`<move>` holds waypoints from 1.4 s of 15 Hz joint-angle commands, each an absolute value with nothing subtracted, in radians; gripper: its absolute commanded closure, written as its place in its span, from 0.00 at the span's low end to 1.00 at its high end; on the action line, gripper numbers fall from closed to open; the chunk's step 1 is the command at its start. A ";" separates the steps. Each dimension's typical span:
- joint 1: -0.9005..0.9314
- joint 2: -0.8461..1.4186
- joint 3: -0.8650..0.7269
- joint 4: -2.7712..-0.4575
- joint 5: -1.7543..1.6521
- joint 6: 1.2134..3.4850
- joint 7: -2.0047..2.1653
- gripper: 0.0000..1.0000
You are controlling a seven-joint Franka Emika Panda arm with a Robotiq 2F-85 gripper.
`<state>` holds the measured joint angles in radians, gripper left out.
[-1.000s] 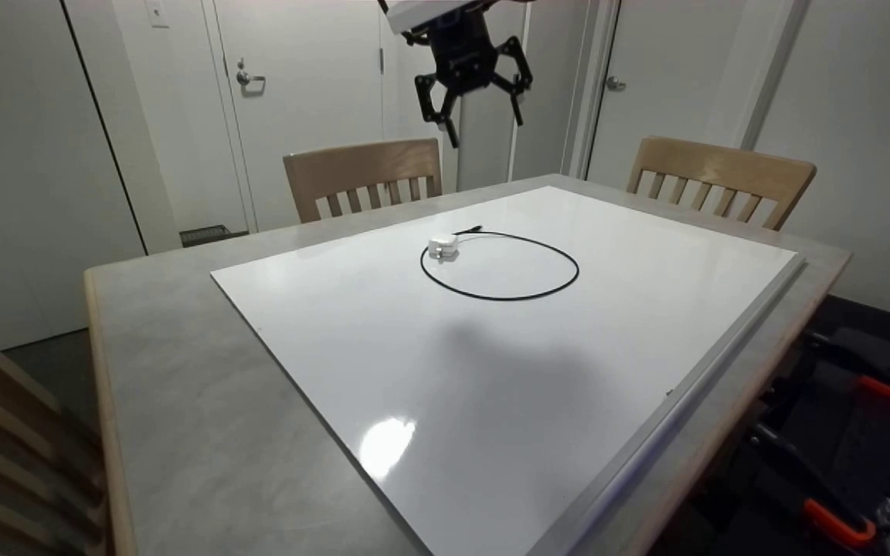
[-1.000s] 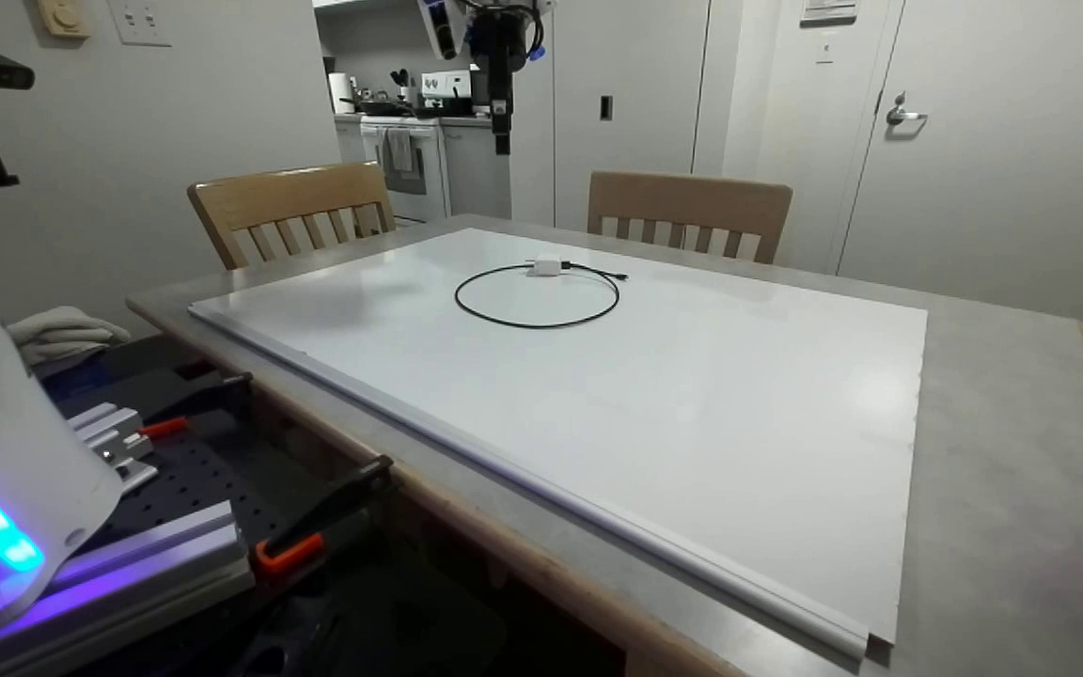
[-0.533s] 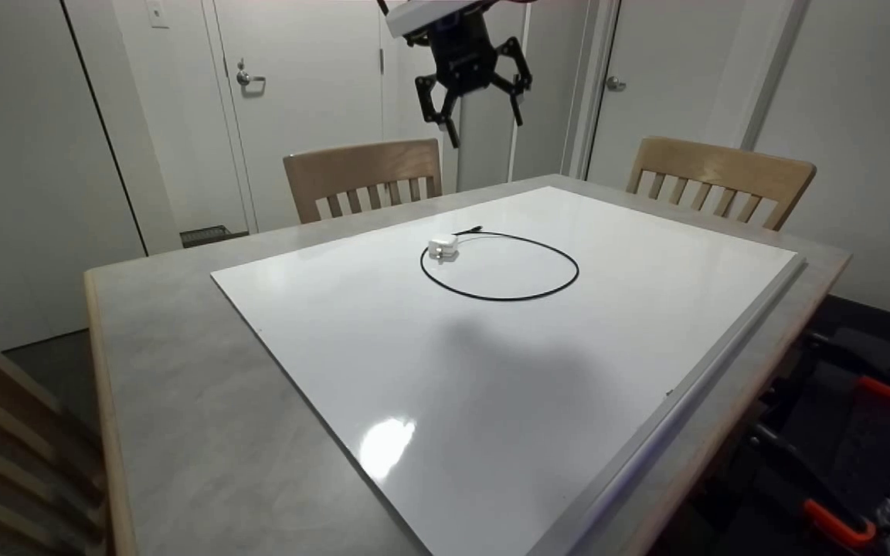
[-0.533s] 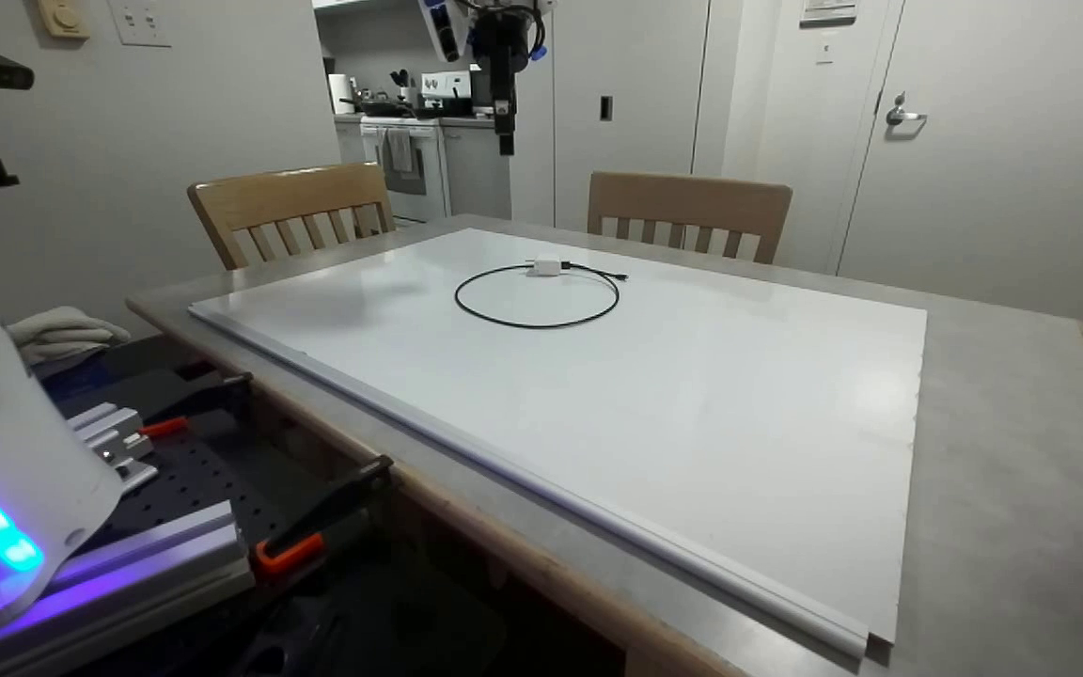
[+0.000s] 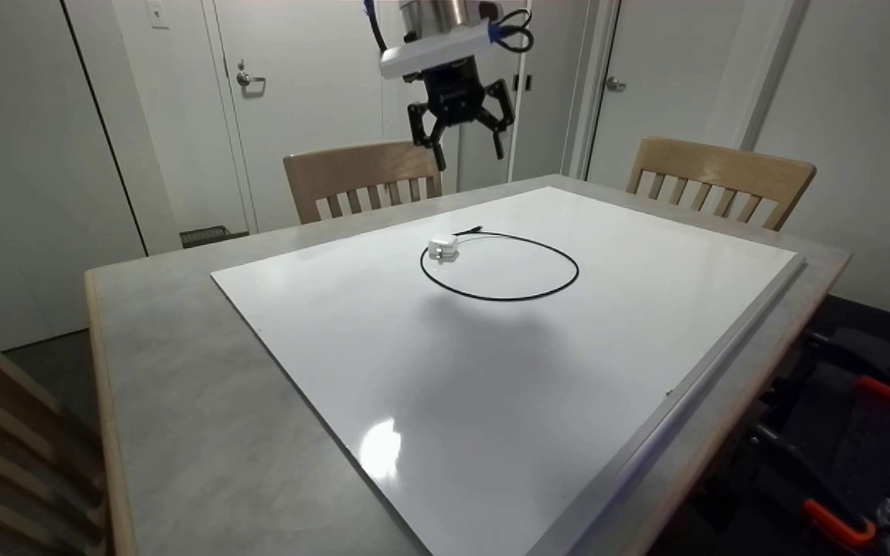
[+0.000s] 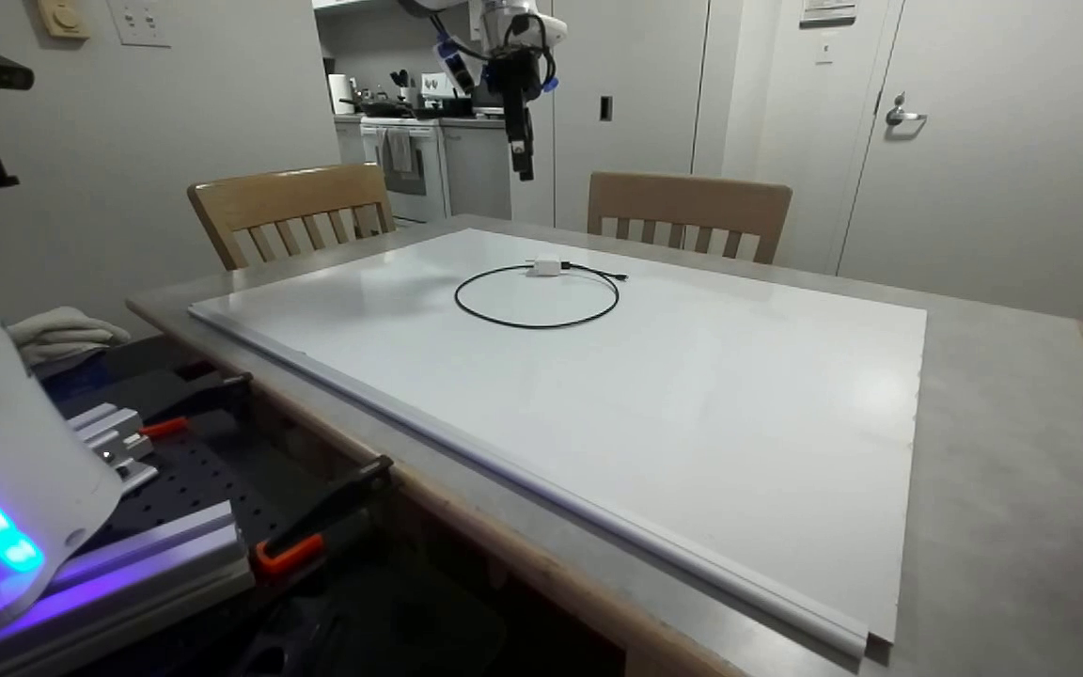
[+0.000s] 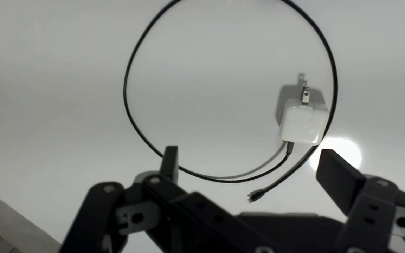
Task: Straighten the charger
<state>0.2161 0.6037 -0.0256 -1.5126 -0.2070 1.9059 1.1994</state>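
Observation:
The charger is a thin black cable (image 7: 227, 181) lying in a wide loop on the whiteboard. It shows in both exterior views (image 5: 507, 299) (image 6: 541, 326). One end is plugged into a white adapter (image 7: 302, 123) with its metal prong out; the adapter also shows in both exterior views (image 5: 443, 245) (image 6: 547, 268). The cable's free end has a small pale connector tip (image 7: 250, 200) and lies below the adapter in the wrist view. My gripper (image 5: 470, 160) is open and empty, well above the board. In the wrist view its fingers (image 7: 250, 151) frame the free end; the left finger covers a bit of cable.
The whiteboard (image 5: 445, 371) lies on a grey table (image 5: 182, 386) and has a raised metal rail (image 6: 541, 484) along one edge. Wooden chairs (image 6: 692, 193) stand round the table. Clamps with orange parts (image 6: 292, 555) and the robot's base (image 6: 15, 451) are beside it.
My gripper has come down toward the board, shifting slightly left in one exterior view and slightly right in another. It stays open. The cable and adapter have not moved.

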 commanded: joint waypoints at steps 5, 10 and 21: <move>0.228 0.694 -0.036 -1.517 -0.175 2.015 1.227 0.00; 0.229 0.712 -0.046 -1.515 -0.181 2.004 1.256 0.00; 0.266 0.734 -0.083 -1.539 -0.242 2.101 1.356 0.00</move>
<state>0.2430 0.7243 -0.0525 -1.5185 -0.2107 2.0263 1.3109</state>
